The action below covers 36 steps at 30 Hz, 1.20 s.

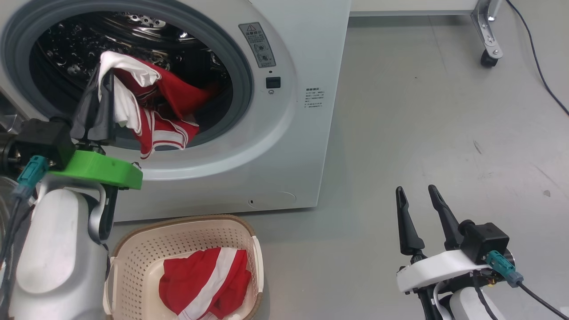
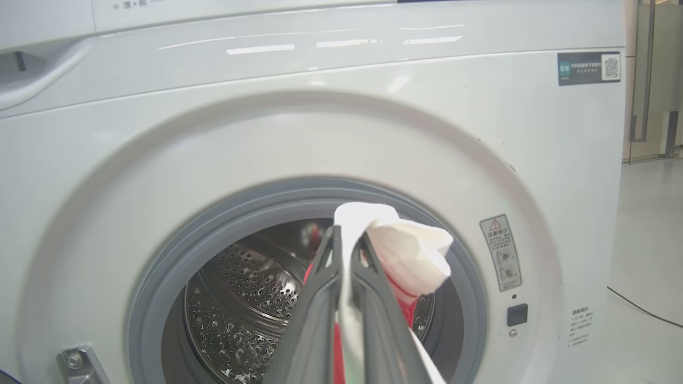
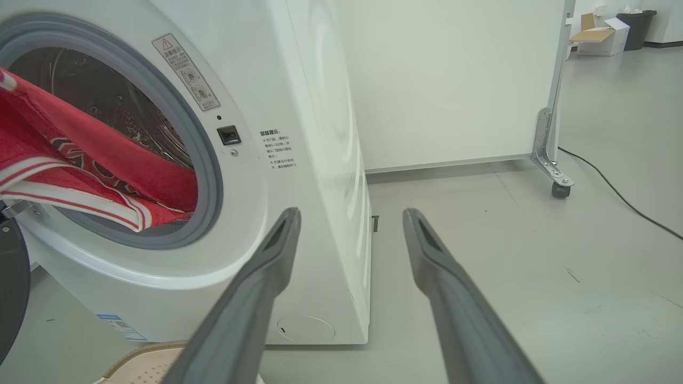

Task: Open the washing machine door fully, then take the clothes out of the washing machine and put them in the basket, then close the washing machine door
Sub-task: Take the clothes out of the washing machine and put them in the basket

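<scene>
The white washing machine (image 1: 311, 44) stands with its drum open, and the dark edge of the washing machine door (image 3: 10, 288) is swung out to the left. Red and white clothes (image 1: 169, 111) hang out over the grey gasket. My left gripper (image 1: 106, 71) is shut on a white fold of them in front of the opening. The left wrist view shows that white fold (image 2: 411, 256) pinched at the left gripper's (image 2: 349, 234) tips. The cream basket (image 1: 186, 220) sits on the floor below the drum with one red and white garment (image 1: 204, 284) inside. My right gripper (image 1: 415, 189) is open and holds nothing, low at the right.
Grey floor (image 1: 422, 111) stretches to the right of the machine. A caster (image 1: 488, 58) of a metal frame and a black cable (image 1: 538, 62) lie at the far right. The right wrist view shows the basket's rim (image 3: 144, 357) at the bottom left.
</scene>
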Motion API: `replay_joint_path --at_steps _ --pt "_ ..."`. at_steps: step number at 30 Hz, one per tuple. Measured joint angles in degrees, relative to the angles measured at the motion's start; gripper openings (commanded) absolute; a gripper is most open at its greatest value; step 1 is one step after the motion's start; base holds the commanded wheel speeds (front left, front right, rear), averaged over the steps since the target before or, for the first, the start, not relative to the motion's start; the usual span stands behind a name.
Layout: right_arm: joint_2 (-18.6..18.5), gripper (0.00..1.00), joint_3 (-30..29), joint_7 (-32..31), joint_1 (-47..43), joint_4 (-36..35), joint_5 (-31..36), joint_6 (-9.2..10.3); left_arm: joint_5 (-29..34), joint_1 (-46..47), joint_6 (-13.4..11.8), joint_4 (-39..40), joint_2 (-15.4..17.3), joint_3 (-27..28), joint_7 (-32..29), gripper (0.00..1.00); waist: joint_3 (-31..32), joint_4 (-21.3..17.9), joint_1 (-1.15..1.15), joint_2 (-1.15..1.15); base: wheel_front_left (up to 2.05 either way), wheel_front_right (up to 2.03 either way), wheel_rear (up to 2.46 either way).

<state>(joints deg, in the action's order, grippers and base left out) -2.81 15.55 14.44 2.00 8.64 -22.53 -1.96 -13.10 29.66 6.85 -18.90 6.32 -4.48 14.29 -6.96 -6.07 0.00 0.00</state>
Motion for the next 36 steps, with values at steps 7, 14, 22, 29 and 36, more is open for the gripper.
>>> replay_joint_path --at_steps 7,14,22,29,36 --pt "0.00 1.00 -0.07 0.00 -0.18 -0.03 0.05 -0.37 0.13 -2.21 0.00 7.67 -0.71 1.54 0.16 0.00 0.15 0.43 0.00 0.00 0.00 0.00 0.00" --pt "0.00 1.00 -0.11 0.00 -0.23 -0.20 0.08 -0.44 0.82 -3.91 0.00 14.13 -1.43 2.92 0.44 0.00 0.16 0.87 0.00 0.00 0.00 0.00 0.00" --pt "0.01 1.00 -0.18 0.00 -0.29 -0.26 0.49 -0.51 1.74 -8.37 0.00 16.23 -1.77 3.43 0.46 0.00 0.06 1.28 0.00 0.00 0.00 0.00 0.00" --pt "0.02 1.00 -0.15 0.00 -0.52 -0.42 0.52 -0.60 2.02 -15.11 0.01 11.37 -1.72 1.51 0.46 0.00 -0.26 1.40 0.00 0.00 0.00 0.00 0.00" --pt "0.03 1.00 -0.12 0.00 -0.54 -0.63 0.68 -0.92 2.12 -20.24 0.02 4.46 -1.12 0.20 0.41 0.00 -1.41 1.32 0.00 0.00 0.00 0.00 0.00"
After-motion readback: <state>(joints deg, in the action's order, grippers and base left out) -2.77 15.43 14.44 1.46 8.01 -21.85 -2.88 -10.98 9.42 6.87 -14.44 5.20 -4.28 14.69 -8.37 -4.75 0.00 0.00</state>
